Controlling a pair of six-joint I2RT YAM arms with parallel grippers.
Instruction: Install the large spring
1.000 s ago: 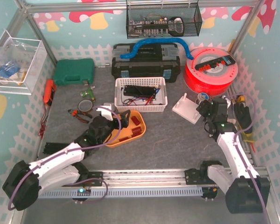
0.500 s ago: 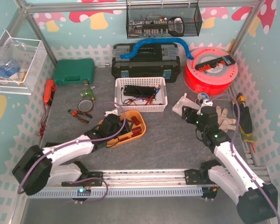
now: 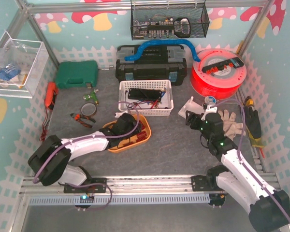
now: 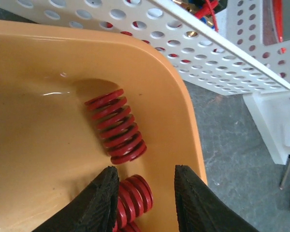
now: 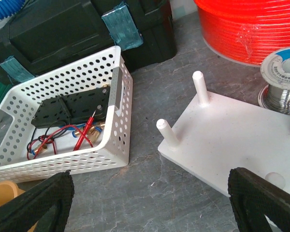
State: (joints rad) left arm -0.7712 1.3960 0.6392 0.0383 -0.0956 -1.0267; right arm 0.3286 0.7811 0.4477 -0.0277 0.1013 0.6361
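Partly closed left end effector (image 4: pixel 145 176) hovers in the orange tray (image 4: pixel 184 104); the large spring (image 4: pixel 116 126) lies just ahead, long axis slanting toward its gap, nearer this arm.

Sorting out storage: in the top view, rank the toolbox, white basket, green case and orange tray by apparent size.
1. Toolbox
2. Basket
3. Green case and tray look about alike; the tray is partly covered, so no ranking.

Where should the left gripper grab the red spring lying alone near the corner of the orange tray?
Pinch the red spring across its coils at mid-length, coming straight down from above. It lies on its side in the orange tray, whose wall rises close beside it, so a sideways approach looks cramped.
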